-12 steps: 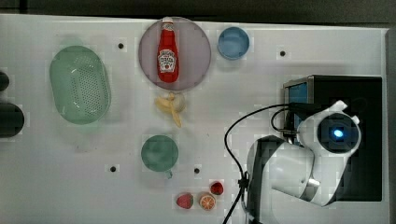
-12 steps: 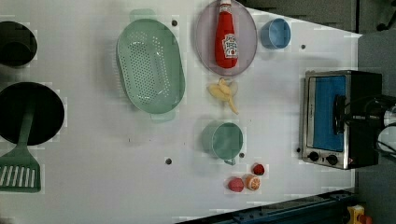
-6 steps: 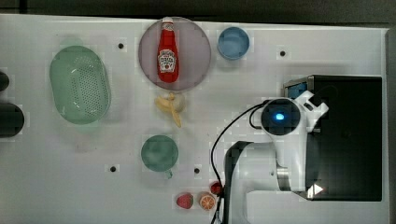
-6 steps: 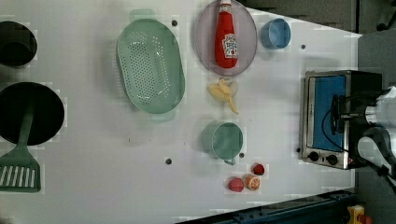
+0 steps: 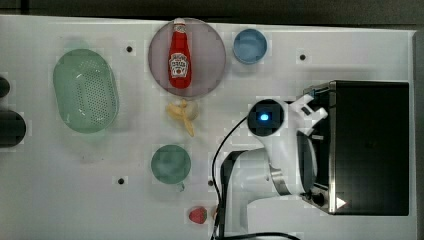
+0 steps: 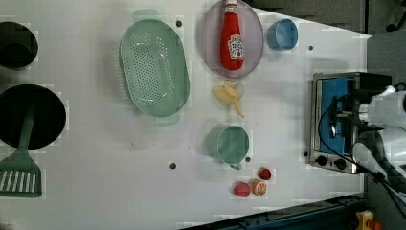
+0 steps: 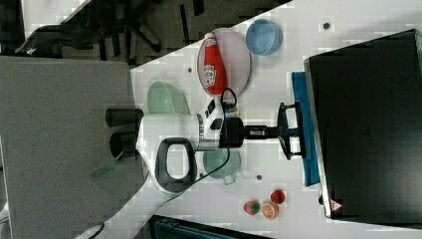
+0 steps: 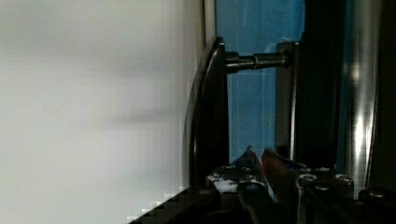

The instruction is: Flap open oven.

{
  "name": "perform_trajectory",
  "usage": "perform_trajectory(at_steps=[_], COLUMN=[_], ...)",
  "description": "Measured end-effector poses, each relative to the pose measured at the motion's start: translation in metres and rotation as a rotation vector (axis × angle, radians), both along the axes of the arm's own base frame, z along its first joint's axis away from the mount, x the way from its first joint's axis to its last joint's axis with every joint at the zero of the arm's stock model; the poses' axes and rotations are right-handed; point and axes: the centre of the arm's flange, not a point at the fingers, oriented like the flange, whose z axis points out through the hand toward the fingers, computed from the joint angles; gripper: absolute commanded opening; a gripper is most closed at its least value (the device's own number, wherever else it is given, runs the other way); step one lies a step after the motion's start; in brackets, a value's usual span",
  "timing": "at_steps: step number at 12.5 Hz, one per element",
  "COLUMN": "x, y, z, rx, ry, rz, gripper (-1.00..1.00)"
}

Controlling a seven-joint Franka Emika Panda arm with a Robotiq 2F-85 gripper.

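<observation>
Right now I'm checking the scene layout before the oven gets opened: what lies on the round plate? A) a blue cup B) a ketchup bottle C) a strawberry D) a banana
B: the red ketchup bottle lies on the plate; the banana lies off the plate on the table, and the blue cup stands beside it.

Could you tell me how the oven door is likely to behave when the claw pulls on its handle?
The oven looks boxy and broad-based, so it probably stays put rather than tipping. Its handle is a dark rigid bar on posts, likely stiff. The blue-tinted door looks like glass, so pull gently.
</observation>
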Motion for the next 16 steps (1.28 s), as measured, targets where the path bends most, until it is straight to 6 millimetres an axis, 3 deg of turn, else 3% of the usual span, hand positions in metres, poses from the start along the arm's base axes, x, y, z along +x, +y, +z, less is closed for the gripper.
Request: perform_trajectory(at_steps=[4, 7, 9, 12, 16], x=[0.007, 0.004, -0.006, -0.023, -0.015], y=[0.057, 0.111, 0.136, 0.150, 0.152], z=[-0.040, -0.095, -0.137, -0.187, -0.188], rx=[-0.128, -0.227, -0.255, -0.282, -0.303], ry=[0.000, 0.013, 0.039, 0.086, 0.072], rz=[0.032, 0.106, 0.147, 0.138, 0.121], gripper=[-0.65, -0.65, -0.65, -0.65, -0.65])
